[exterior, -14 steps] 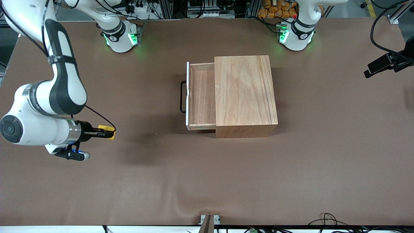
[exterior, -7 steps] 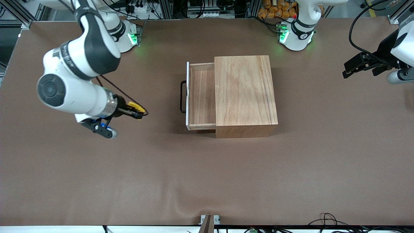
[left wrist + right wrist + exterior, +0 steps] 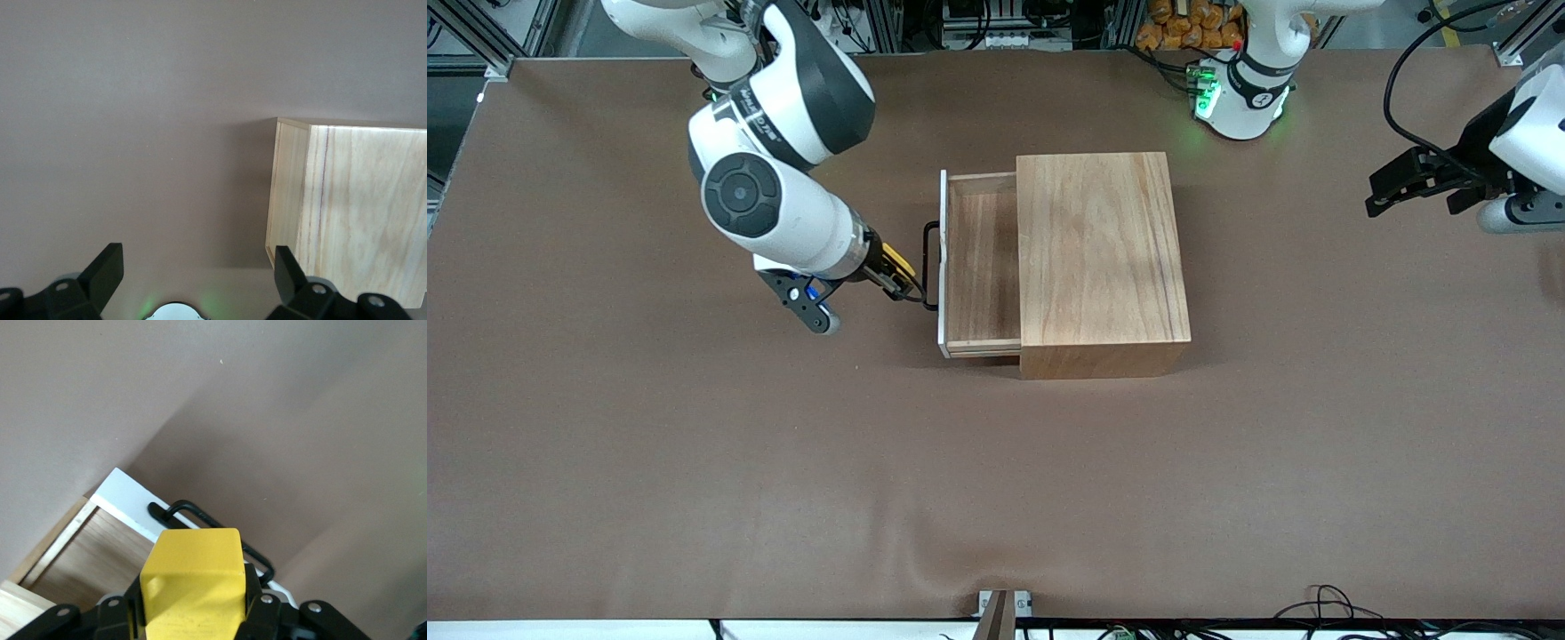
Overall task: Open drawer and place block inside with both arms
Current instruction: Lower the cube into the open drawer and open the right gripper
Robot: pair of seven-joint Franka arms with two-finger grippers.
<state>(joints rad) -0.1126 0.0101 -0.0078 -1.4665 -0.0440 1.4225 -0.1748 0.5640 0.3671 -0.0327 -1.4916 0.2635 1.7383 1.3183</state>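
Observation:
The drawer (image 3: 980,258) stands pulled out of the light-wood box (image 3: 1103,258), its white front and black wire handle (image 3: 931,267) facing the right arm's end of the table. My right gripper (image 3: 893,272) hangs over the table just in front of that handle, shut on the yellow block (image 3: 899,265). In the right wrist view the block (image 3: 193,577) sits between the black fingers (image 3: 257,597), with the handle (image 3: 200,517) and the drawer's wooden floor (image 3: 93,557) past it. My left gripper (image 3: 1394,192) waits open over the left arm's end of the table, nothing between its fingers (image 3: 107,270).
The box's side and top (image 3: 353,213) show in the left wrist view, some way from the left gripper. Brown table cover (image 3: 996,480) stretches wide toward the front camera. Cables (image 3: 1325,600) lie at that edge.
My right arm has swung from the right arm's end of the table toward the drawer, carrying the block up to the handle. The left gripper came in from the edge and now holds still.

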